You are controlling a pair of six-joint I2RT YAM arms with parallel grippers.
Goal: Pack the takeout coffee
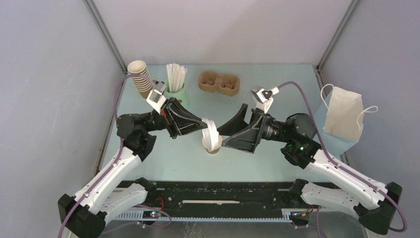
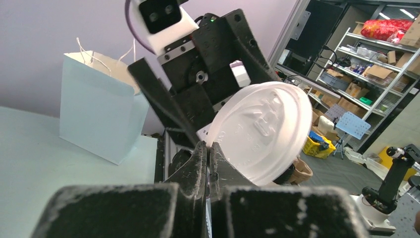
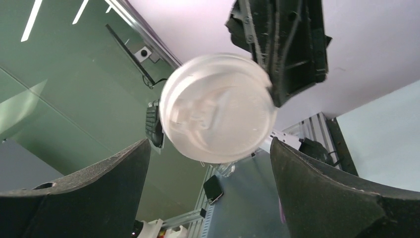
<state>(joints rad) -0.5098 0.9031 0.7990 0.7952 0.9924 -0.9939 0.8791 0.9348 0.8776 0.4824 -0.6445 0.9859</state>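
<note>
A small brown paper cup (image 1: 213,148) stands lidless in the middle of the table. High above it my left gripper (image 1: 206,125) is shut on the rim of a round white lid (image 1: 212,133), which it holds tilted on edge and not seated on the cup. In the left wrist view the shut left gripper (image 2: 208,148) pinches the lid (image 2: 260,131) at its edge. My right gripper (image 1: 229,132) is open beside the lid on the right, apart from it. In the right wrist view the lid (image 3: 218,106) hangs beyond the open right gripper (image 3: 210,148), which holds nothing.
A brown pulp carrier (image 1: 219,83) sits at the back centre. A stack of lidless brown cups (image 1: 140,77) and a mint-green cup of white straws (image 1: 176,79) stand at the back left. A pale blue paper bag (image 1: 344,119) stands at the right edge.
</note>
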